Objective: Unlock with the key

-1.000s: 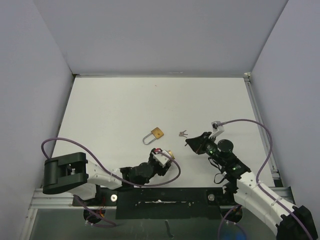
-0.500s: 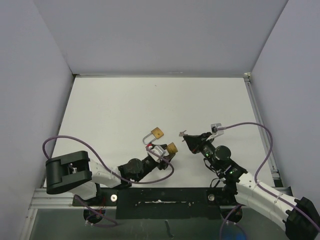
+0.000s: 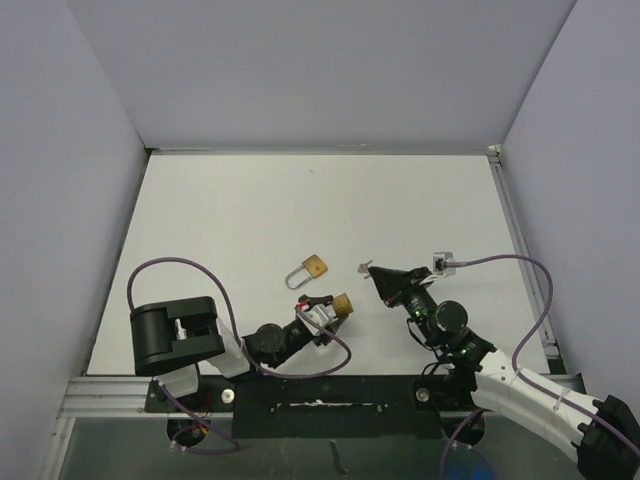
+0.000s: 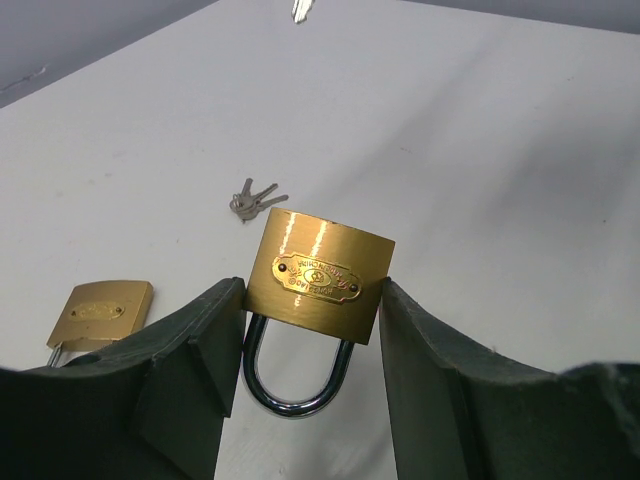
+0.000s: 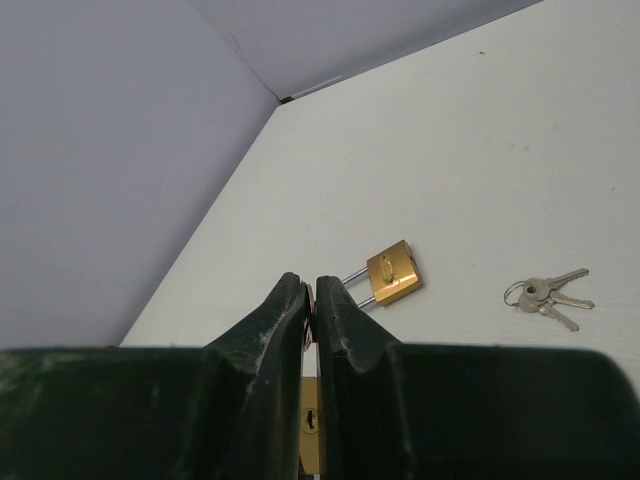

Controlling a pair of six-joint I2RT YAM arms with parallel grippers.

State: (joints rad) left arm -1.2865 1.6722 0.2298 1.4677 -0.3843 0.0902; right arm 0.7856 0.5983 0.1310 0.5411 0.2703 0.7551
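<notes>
The left pincer [image 4: 310, 292], half spread, clamps the brass padlock [image 4: 318, 275] by its flanks. The right pincer [image 5: 310, 287], pressed shut, pinches the key [image 4: 299, 10] (only a sliver shows); the keyhole [image 5: 310, 420] sits just beneath its tips. Best line blade up with slot before pushing, lock held rigid. Since a second ago the left arm [image 3: 215, 345] has swung inward and the right pincer has risen.

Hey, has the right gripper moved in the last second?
Yes. In the top view the right gripper edged upward.
</notes>
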